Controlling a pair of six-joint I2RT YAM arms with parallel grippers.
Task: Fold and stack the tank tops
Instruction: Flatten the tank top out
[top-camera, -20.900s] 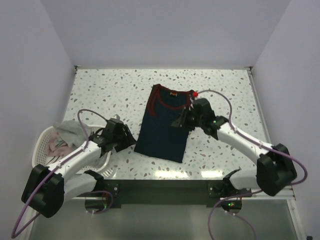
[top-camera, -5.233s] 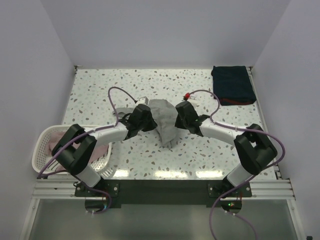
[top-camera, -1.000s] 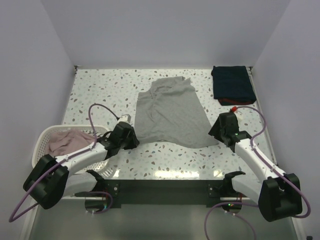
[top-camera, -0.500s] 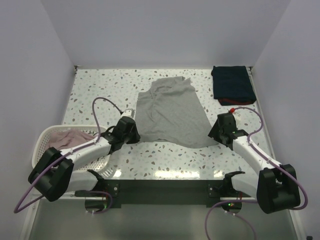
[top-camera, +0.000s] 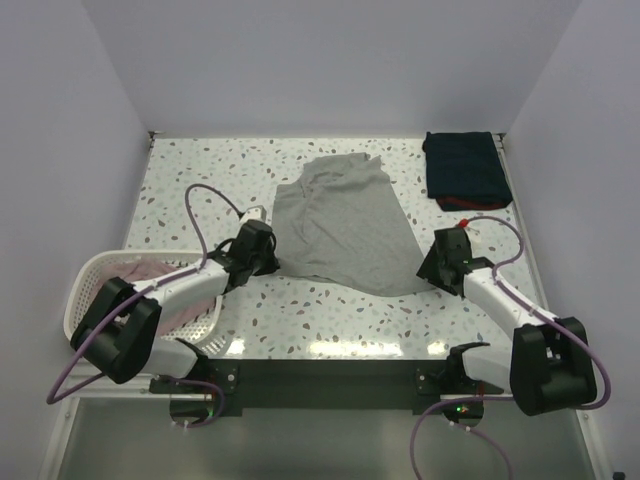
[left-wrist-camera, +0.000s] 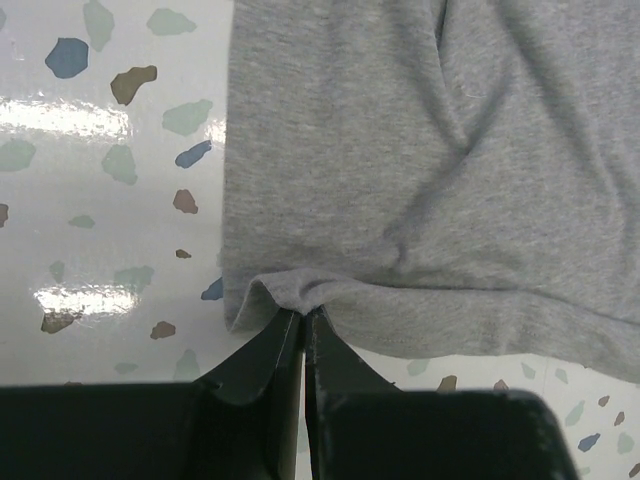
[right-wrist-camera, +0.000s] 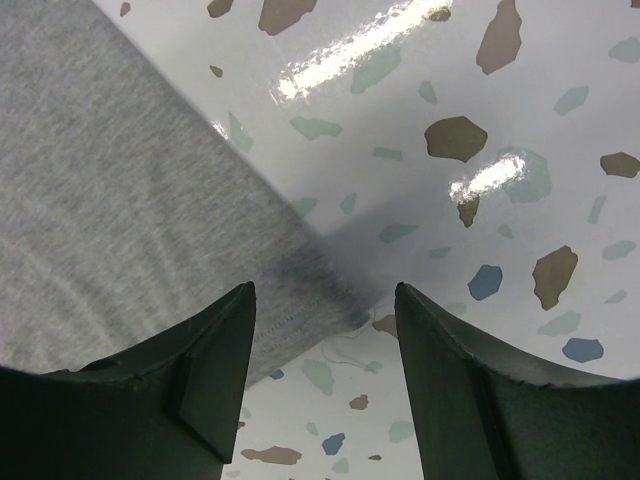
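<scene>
A grey tank top (top-camera: 343, 225) lies spread flat in the middle of the table, hem toward me. My left gripper (top-camera: 270, 258) is shut on the hem at its near left corner (left-wrist-camera: 300, 295), where the cloth bunches up between the closed tips. Over the hem's near right corner (right-wrist-camera: 320, 290) my right gripper (top-camera: 432, 268) stands open, a finger on each side and nothing held. At the back right sits a folded navy tank top (top-camera: 464, 168) with dark red trim. A pale pinkish tank top (top-camera: 150, 275) lies in the basket.
A white slotted basket (top-camera: 85, 300) stands at the near left edge beside the left arm. The speckled table (top-camera: 200, 180) ends at walls on the left, back and right. Purple cables loop over both arms.
My left gripper moved forward to the grey top's near left corner and shut on the hem. The right gripper moved far across and down to the near right corner and opened wider.
</scene>
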